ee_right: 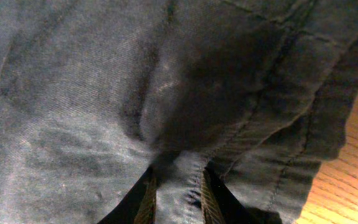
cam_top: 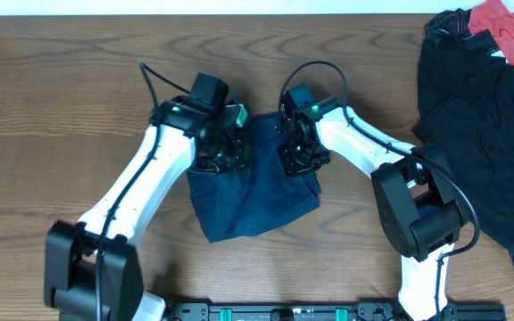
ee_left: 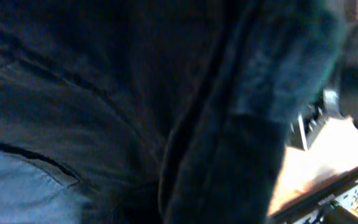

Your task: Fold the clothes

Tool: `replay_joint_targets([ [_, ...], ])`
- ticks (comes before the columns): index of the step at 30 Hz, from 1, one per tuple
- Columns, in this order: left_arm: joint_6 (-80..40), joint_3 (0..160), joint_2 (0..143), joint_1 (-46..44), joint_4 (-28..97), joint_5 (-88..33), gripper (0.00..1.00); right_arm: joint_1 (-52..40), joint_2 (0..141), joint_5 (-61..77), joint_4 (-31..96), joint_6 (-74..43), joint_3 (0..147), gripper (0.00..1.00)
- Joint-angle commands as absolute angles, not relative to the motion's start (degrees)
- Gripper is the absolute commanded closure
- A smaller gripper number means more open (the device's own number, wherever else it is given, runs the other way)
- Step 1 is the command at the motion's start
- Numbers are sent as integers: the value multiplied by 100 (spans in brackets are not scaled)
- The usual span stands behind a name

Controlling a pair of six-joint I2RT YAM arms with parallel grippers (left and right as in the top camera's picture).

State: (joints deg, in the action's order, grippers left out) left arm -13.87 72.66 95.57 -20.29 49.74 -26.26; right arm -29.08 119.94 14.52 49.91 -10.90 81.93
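**A:** Start with the big things. Where is there room?

**B:** The wooden tabletop [cam_top: 61, 89] shows bare grain to the left of the navy trousers [cam_top: 257, 192], beyond them, and in a narrower strip on their near side. Well to their right is a heap of black garments [cam_top: 471, 116], apart from them with wood between. A red cloth [cam_top: 511, 31] sits on the far corner of that heap.

**A:** And how do the trousers lie?

**B:** They are bunched at the middle, about as wide as they are long. The long axis runs from the far edge down to a corner at the near left. The near edge slants up toward the right, and the far edge lies under both arms.

**A:** What about the tools?

**B:** The left tool [cam_top: 226, 153] is over the far-left part of the trousers and the right tool [cam_top: 300, 159] over the far-right part, with cloth between them. In the right wrist view the fingers [ee_right: 146, 208] are part open at a seamed fold of the trousers.

**A:** And the left one's grip?

**B:** I cannot tell. Dark cloth fills its wrist view right up to the lens and hides the fingers.
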Motion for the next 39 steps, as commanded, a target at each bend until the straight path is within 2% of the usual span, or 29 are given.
replay_joint_targets([
  [1, -1584, 7286, 9706, -2115, 4877, -2530, 94, -3044, 12328, 1500, 4998, -1175, 7975, 76],
  [4, -1581, 7286, 9745, -2217, 4825, -2541, 94, -3044, 12328, 1500, 4993, -1177, 7975, 76],
  [5, -1579, 7286, 9749, -2255, 4807, -2541, 91, -3044, 12328, 1500, 4991, -1177, 7975, 76],
  [8, -1579, 7288, 9751, -2331, 4766, -2633, 63, -3044, 12328, 1500, 4993, -1177, 7975, 76],
  [9, -1575, 7295, 9743, -2349, 4762, -2832, 56, -3044, 12328, 1500, 4993, -1177, 7975, 76],
  [12, -1400, 7354, 9644, -2340, 4790, -3529, 26, -3044, 12328, 1498, 4995, -1205, 7975, 76],
  [13, -1291, 7402, 9542, -2307, 4877, -3599, 19, -3041, 12328, 1498, 4982, -1221, 7977, 76],
  [15, -1208, 7450, 9330, -2193, 5022, -3402, 12, -3026, 12317, 1461, 5011, -1221, 8001, 75],
  [22, -1210, 7450, 8586, -1308, 5116, -2602, 11, -2635, 11845, 1170, 5811, -1221, 8591, 73],
  [29, -1221, 7352, 8604, -652, 5098, -2185, 13, -2377, 10833, 1264, 6477, -819, 9668, 71],
  [33, -1297, 7260, 8803, -589, 5002, -1831, 13, -2644, 10357, 1588, 6499, -493, 9782, 69],
  [39, -1299, 7260, 9397, -589, 4864, -1540, 13, -3374, 10468, 1575, 6595, -399, 9662, 58],
])
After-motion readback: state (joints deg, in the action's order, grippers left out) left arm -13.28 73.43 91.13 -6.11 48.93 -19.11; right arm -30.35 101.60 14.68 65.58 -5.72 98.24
